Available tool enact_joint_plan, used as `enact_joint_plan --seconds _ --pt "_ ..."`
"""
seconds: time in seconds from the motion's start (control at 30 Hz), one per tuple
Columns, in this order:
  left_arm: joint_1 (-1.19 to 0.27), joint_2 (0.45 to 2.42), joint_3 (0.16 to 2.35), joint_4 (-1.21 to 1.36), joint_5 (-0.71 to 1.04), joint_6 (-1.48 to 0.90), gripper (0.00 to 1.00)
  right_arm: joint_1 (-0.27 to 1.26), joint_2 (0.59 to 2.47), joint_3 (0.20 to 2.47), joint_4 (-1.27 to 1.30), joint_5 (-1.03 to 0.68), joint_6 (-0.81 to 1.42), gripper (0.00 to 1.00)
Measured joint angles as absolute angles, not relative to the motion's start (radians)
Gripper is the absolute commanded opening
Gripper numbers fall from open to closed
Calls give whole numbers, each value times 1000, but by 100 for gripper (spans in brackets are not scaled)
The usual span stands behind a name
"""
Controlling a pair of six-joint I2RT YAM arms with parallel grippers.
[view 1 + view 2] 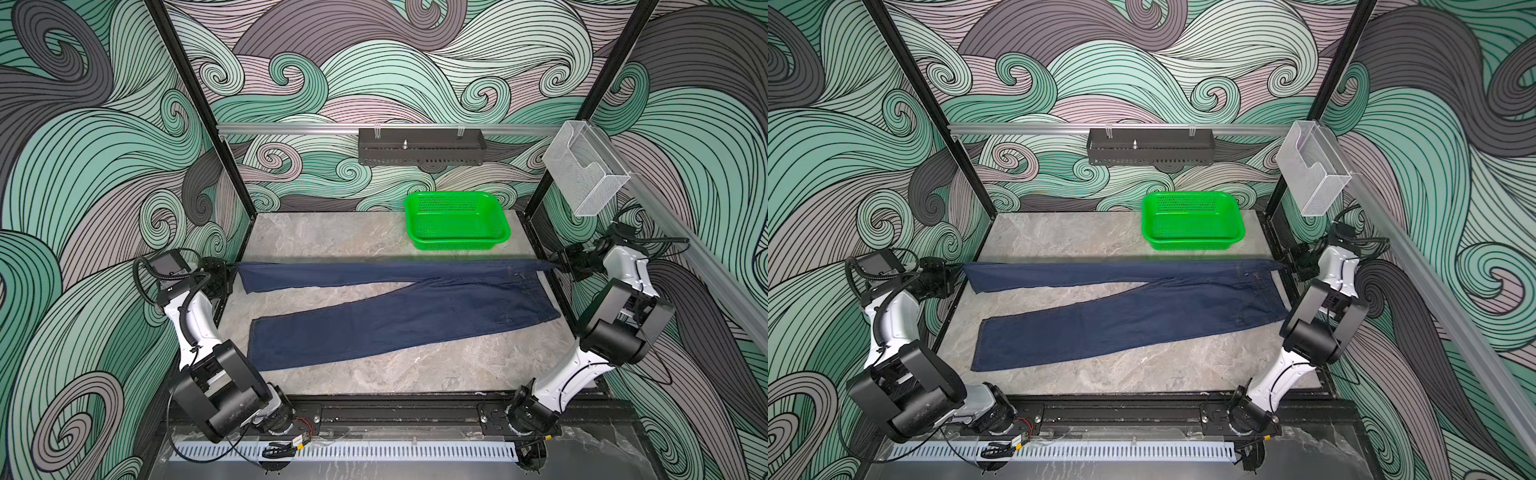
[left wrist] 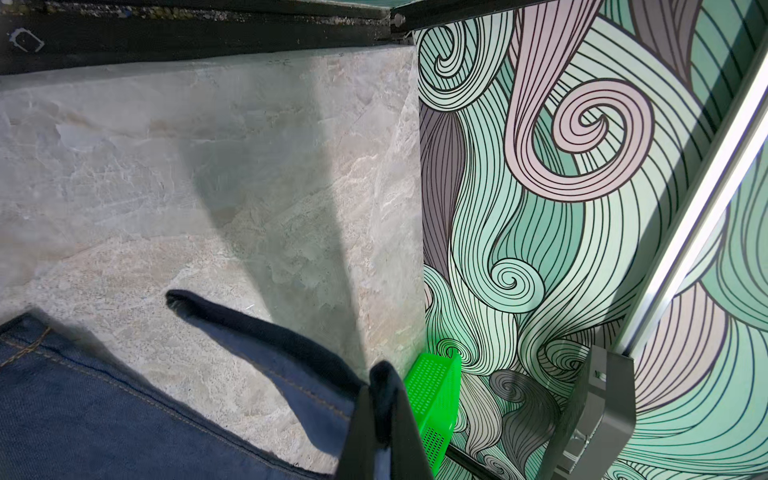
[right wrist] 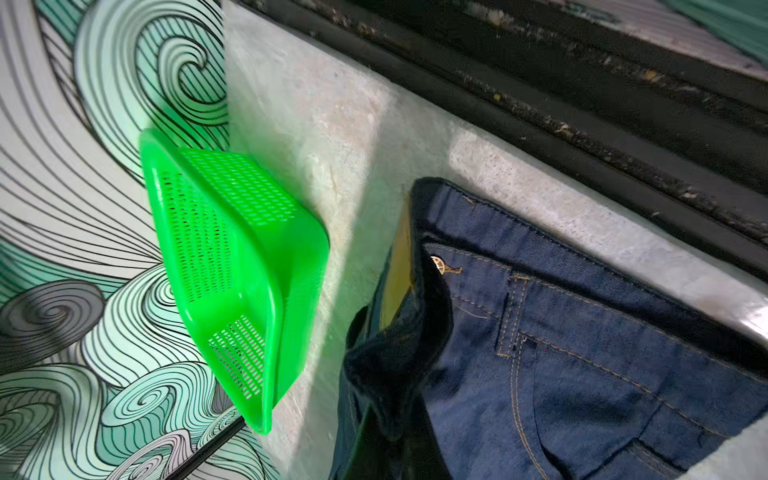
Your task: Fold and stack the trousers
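Across the marble table [image 1: 374,374] the trousers [image 1: 395,320] lie spread, far leg stretched taut between the left gripper [image 1: 232,270], pinching its hem, and the right gripper [image 1: 555,264], pinching the waistband corner

No words or numbers can be read anywhere.
- Round metal button [image 3: 436,264] on trousers [image 3: 582,353] waistband: tiny raised marks, too blurry to read.
- Tan patch [image 3: 401,266] just beside button, same waistband: no print can be made out.
- White outline shape [image 2: 25,40] on black rail [image 2: 187,37], well apart from trousers: no letters in it.
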State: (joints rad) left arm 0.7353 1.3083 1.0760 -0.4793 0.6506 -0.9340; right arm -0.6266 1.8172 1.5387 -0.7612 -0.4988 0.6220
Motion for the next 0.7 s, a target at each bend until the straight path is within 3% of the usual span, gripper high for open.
enact_joint_plan --seconds 0.17,0.5,0.7 --pt "752 1227 1015 -482 651 -922 0 -675 1702 1438 -733 -494 642 0" --pt "826 1150 755 -479 606 -913 0 -760 1649 1154 -651 -420 682 0" --pt "850 1146 717 -482 596 -916 0 -778 1581 1103 -640 -373 697 0"
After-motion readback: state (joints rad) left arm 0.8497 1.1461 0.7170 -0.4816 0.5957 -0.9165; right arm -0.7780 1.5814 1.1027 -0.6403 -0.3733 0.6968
